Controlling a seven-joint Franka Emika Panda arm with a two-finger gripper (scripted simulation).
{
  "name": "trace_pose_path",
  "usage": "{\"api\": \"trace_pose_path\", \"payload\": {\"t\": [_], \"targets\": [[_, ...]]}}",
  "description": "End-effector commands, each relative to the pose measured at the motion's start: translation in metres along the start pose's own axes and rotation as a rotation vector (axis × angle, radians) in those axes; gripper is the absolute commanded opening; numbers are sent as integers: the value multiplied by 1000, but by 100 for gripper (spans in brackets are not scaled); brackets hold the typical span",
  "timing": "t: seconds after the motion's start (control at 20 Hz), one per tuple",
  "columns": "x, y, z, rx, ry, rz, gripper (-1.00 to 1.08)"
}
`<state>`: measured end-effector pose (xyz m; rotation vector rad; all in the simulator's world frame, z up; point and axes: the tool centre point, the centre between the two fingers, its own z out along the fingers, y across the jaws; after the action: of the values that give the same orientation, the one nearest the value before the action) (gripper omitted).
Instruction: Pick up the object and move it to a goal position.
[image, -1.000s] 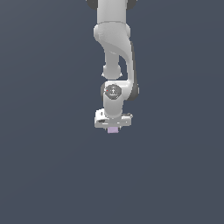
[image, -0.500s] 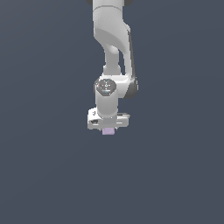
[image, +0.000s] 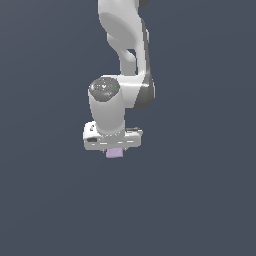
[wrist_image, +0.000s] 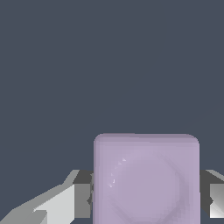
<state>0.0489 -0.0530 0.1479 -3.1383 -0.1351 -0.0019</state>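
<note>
Cube (wrist_image: 146, 179) sits clamped between the two fingers (wrist_image: 81, 199) of the gripper (image: 114, 148), which is closed on it: in the wrist view a dark pad presses each side face, and the cube fills the gap squarely, not tilted. In the exterior view only a lilac sliver of it (image: 114, 153) shows, directly below the white gripper body and much narrower than it. Above the gripper the wrist and arm (image: 125, 55) rise straight up, so the tool points roughly downward. Nothing else is in view beneath or beside the gripper, only flat grey background, and no goal marker shows in either picture.

The step in hand looks like the carry to the goal. To do it well, keep the grip firm and the wrist level, move smoothly without jerks so the cube does not slip, and hold off releasing until the goal is reached.
</note>
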Motion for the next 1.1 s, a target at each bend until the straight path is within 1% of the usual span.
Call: {"api": "trace_pose_path", "payload": {"t": [0.0,0.6,1.05], "targets": [[11,8,-16,0,-1,-1,-100],[55,40,-76,0,-1,-1,-100],[74,53,-100,0,-1,0,-100]]}}
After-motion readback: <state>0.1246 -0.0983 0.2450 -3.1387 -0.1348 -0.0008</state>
